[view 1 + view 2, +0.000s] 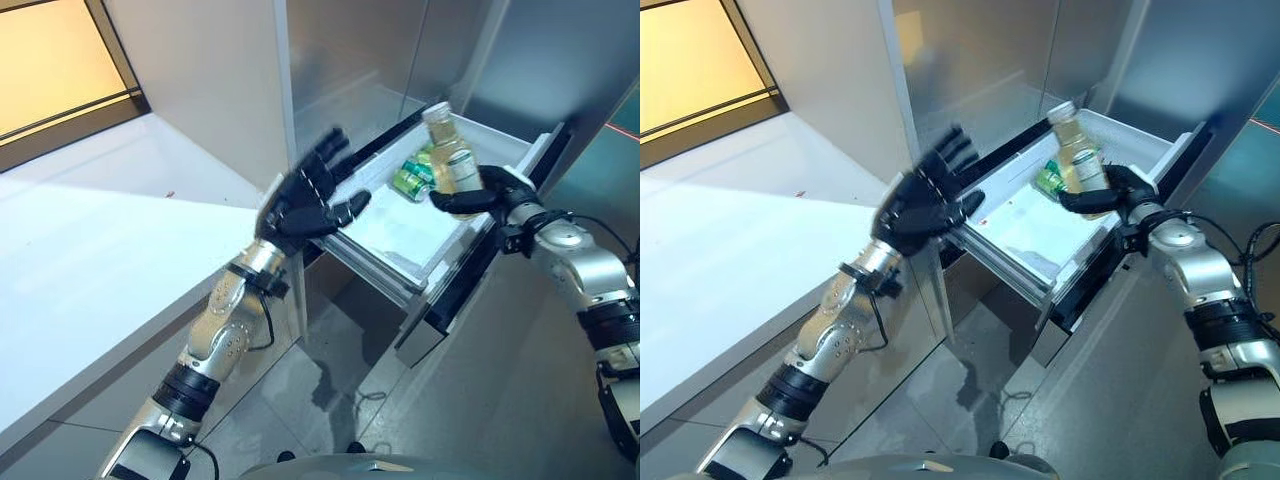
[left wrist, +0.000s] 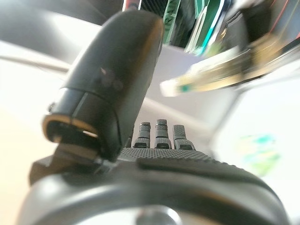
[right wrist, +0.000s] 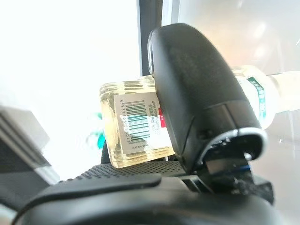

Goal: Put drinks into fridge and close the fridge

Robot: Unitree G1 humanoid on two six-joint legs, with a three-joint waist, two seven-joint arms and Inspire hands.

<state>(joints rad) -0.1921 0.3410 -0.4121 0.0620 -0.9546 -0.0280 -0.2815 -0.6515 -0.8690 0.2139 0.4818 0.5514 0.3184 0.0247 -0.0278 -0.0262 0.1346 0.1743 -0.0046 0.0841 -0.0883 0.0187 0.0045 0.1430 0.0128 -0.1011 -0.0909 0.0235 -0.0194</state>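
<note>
Bottle [image 1: 451,160] of pale drink hangs tilted over the open fridge drawer [image 1: 405,240], grasped by the right hand [image 1: 478,198]. Green cans [image 1: 412,176] lie at the drawer's back. Left hand [image 1: 300,205] hovers, fingers spread.

head pair: down, both on drawer [image 1: 400,235] | wrists: close (own hands)

My right robot hand [image 1: 492,192] is black, around a pale yellow bottle [image 1: 451,159] with a white cap and green-and-white label. The cans [image 1: 414,176] are green. The drawer [image 1: 400,235] is white inside, the counter [image 1: 90,250] white, the fridge [image 1: 390,50] silver-grey.
</note>
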